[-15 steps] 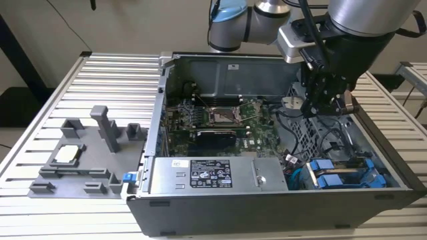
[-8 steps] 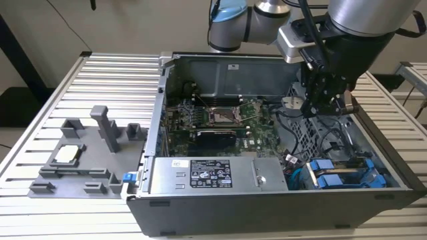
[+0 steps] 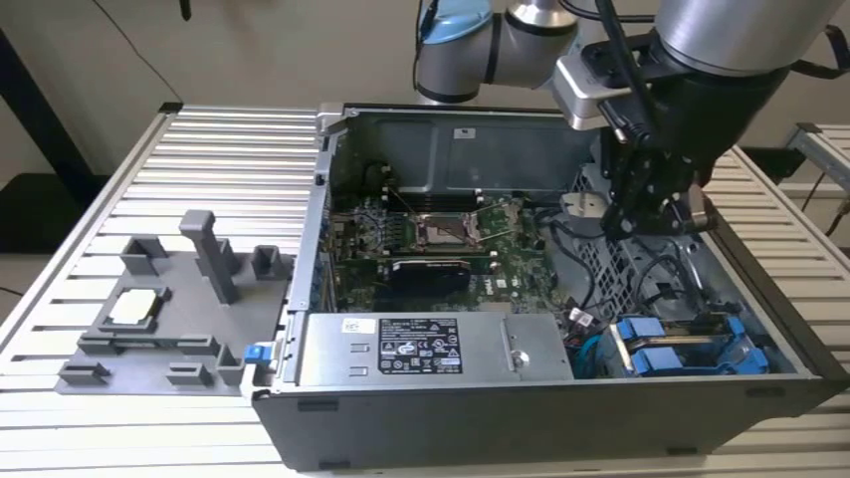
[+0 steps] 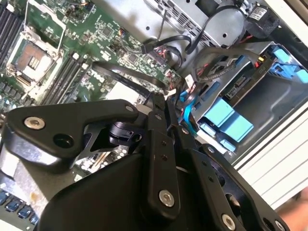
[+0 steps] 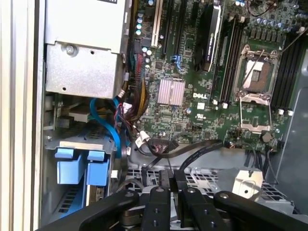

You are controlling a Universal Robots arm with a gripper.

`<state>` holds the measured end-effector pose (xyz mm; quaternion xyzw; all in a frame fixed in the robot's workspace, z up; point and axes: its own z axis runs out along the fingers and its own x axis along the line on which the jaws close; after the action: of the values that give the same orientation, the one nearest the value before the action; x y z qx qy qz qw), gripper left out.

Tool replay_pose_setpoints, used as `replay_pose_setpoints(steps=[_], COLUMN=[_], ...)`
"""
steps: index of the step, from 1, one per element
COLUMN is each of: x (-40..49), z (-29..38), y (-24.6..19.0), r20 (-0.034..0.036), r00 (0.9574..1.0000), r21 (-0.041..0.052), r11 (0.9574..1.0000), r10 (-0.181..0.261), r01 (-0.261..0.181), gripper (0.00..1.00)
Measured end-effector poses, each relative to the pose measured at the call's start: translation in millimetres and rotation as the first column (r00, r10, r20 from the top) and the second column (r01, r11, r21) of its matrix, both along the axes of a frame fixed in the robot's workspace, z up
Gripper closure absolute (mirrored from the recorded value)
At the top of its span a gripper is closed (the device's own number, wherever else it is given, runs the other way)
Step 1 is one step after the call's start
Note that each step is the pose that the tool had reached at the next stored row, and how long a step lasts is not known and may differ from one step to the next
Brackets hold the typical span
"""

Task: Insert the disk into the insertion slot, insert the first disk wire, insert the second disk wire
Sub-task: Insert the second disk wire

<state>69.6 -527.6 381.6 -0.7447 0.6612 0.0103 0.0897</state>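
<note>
Insertion slot (image 3: 684, 344) apparently filled; gripper (image 3: 635, 221) above.

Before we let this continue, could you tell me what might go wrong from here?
The pincer hangs inside the open computer case among loose black cables; it could snag one. The motherboard lies close beside it, so a sideways drift might strike components. The blue drive carriers are also near.

Arm (image 3: 718, 40) cut off at the exterior view's upper edge. Gripper (image 3: 635, 227) body hides the computer case (image 3: 531, 418) wall behind it. Whether anything sits between the fingertips: cannot tell.
</note>
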Motion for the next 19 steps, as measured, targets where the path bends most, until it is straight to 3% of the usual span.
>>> replay_pose_setpoints(steps=[11,15,19], x=[7.4,11.6,19.0], z=[-0.7,-1.2,-2.5], y=[-12.2,-19.1,-23.8], r20=[-0.0152,-0.0221,-0.0341], r00=[0.9999,0.9998,0.9994], r21=[-0.0707,-0.0737,-0.0737], r11=[0.9975,0.9973,0.9973], r10=[-0.001,-0.001,-0.001], r01=[-0.001,-0.001,-0.002], gripper=[0.84,0.84,0.84])
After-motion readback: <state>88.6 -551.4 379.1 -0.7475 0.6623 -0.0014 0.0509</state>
